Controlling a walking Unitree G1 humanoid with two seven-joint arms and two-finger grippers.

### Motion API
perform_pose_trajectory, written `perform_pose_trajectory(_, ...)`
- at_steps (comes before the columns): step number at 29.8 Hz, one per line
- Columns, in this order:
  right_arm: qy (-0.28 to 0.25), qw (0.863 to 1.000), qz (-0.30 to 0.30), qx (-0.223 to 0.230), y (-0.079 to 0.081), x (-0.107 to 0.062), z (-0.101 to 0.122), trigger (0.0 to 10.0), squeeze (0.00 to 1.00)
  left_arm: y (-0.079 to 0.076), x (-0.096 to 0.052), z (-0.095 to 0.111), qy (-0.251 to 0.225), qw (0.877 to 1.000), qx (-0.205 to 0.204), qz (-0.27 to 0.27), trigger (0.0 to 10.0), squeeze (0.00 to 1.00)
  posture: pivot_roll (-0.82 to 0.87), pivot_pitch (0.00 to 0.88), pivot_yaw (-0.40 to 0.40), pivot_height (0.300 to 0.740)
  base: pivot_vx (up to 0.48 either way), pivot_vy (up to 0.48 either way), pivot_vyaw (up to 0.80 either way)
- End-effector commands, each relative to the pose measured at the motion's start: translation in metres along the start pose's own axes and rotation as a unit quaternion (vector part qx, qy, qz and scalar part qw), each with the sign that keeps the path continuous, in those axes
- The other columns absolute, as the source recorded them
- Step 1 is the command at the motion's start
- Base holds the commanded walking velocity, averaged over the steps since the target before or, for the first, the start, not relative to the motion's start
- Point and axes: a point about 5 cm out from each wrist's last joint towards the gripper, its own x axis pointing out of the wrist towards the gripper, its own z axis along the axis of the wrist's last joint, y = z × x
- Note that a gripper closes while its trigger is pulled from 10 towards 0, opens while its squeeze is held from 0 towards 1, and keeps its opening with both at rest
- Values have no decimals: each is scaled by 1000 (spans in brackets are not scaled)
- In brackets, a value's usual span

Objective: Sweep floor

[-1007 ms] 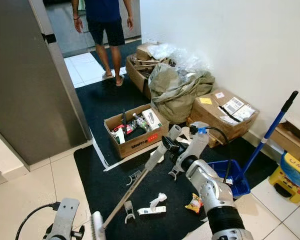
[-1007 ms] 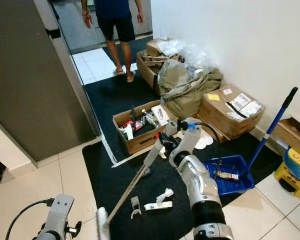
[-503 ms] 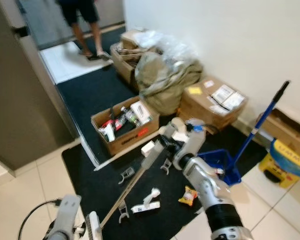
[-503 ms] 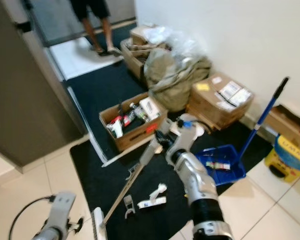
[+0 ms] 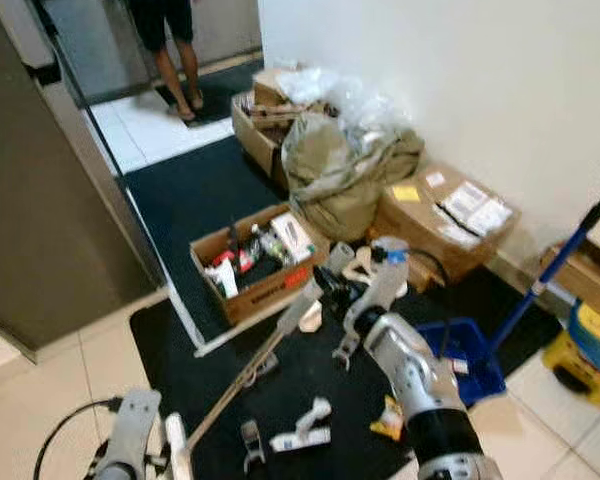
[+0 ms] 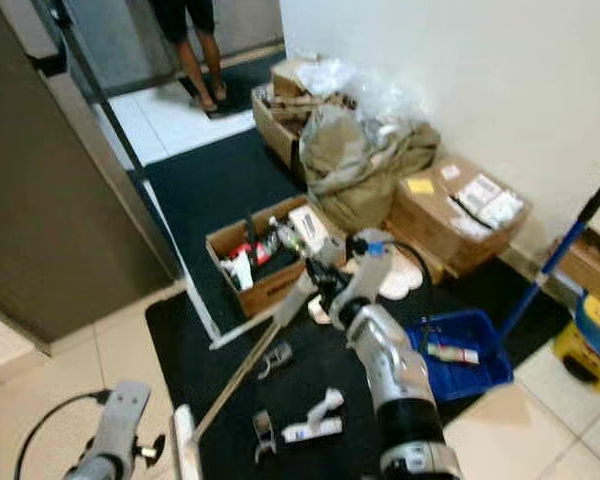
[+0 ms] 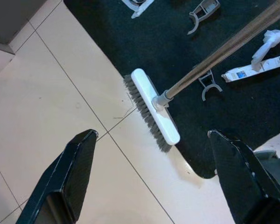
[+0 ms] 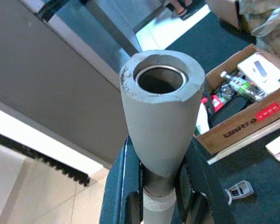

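From the left eye view, the right claw (image 5: 330, 290) is clamped on the upper grip of the broom handle (image 5: 248, 372), which slants down from it toward the robot's left and ends at the white broom head (image 5: 174, 452) on the pale tile floor (image 5: 50, 385), just beside the left arm. Beyond the right claw sits an open cardboard box (image 5: 252, 264) of small items. Below it, on the black mat (image 5: 280, 390), lie white scraps (image 5: 302, 432). To its right are a yellow wrapper (image 5: 390, 420) and a blue dustpan (image 5: 472, 358) with a blue pole (image 5: 560, 262) leaning toward the wall. A person (image 5: 170, 45) stands far beyond, in the doorway.

In the left wrist view, the left claw (image 7: 156, 179) is spread wide, holding nothing, hovering over the tiles. The broom head (image 7: 153, 110) lies between and beyond its fingers (image 7: 67, 175), at the mat's edge, bristles toward the tiles.

In the right wrist view, the right claw (image 8: 159, 205) grips the grey handle end (image 8: 161, 112) snugly on both sides; the hollow top points at the camera, with the cardboard box (image 8: 242, 112) behind it.
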Motion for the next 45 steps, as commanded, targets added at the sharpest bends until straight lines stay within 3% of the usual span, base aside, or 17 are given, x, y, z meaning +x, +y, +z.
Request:
perform_pose_trajectory(1, -5, 1000, 14, 14, 4, 0, 0, 10000, 0, 1, -3, -11, 24, 1000, 0, 5, 10000, 0, 2, 79, 53, 740, 0, 0, 0)
perform_pose_trajectory(8, -1, 1000, 13, 2, 9, 2, -3, 10000, 0, 1, -3, -12, 26, 1000, -6, 1, 10000, 0, 2, 78, 49, 740, 0, 0, 0)
perform_pose_trajectory(11, -31, 998, -44, 13, 9, 10, -1, 10000, 0, -1, -4, -14, 26, 1000, -6, -2, 10000, 0, 4, 90, 45, 740, 0, 0, 0)
perform_pose_trajectory(14, -39, 997, -63, 10, 10, 13, 0, 10000, 0, -1, -4, -15, 27, 1000, -5, -3, 10000, 0, 6, 104, 40, 740, 0, 0, 0)
perform_pose_trajectory(16, -38, 994, -102, -21, 11, 15, -4, 10000, 0, -1, -7, -21, 30, 1000, 1, -6, 10000, 0, 8, 148, 36, 740, 0, 0, 0)
perform_pose_trajectory(19, -34, 992, -115, -36, 11, 15, -5, 10000, 0, -1, -8, -23, 32, 999, 3, -6, 10000, 0, 8, 148, 36, 740, 0, 0, 0)
perform_pose_trajectory(21, -25, 988, -137, -73, 9, 13, -11, 10000, 0, 2, -12, -31, 36, 999, 8, -6, 10000, 0, 14, 204, 31, 740, 0, 0, 0)
perform_pose_trajectory(25, -30, 987, -135, -84, 10, 8, -16, 10000, 0, 5, -17, -39, 38, 999, 14, -5, 10000, 0, 26, 253, 24, 740, 0, 0, 0)
perform_pose_trajectory(28, -80, 983, -136, -91, 15, 8, -14, 10000, 0, 11, -21, -44, 37, 999, 20, -4, 10000, 0, 38, 281, 25, 740, 0, 0, 0)
perform_pose_trajectory(32, -93, 981, -134, -104, 17, 9, -13, 10000, 0, 14, -21, -43, 34, 999, 22, -4, 10000, 0, 46, 300, 27, 740, 0, 0, 0)
perform_pose_trajectory(37, -106, 971, -131, -172, 18, 14, -4, 10000, 0, 16, -19, -36, 17, 999, 28, -5, 10000, 0, 52, 313, 30, 740, 0, 0, 0)
perform_pose_trajectory(39, -112, 950, -144, -252, 10, 15, 11, 10000, 0, 15, -17, -31, 7, 1000, 29, -6, 10000, 0, 49, 310, 30, 740, 0, 0, 0)
perform_pose_trajectory(41, -108, 935, -158, -300, 2, 14, 17, 10000, 0, 15, -17, -29, 6, 1000, 29, -7, 10000, 0, 47, 304, 30, 740, 0, 0, 0)
perform_pose_trajectory(45, -106, 930, -164, -312, -1, 13, 20, 10000, 0, 14, -16, -29, 6, 1000, 29, -8, 10000, 0, 46, 302, 30, 740, 0, 0, 0)
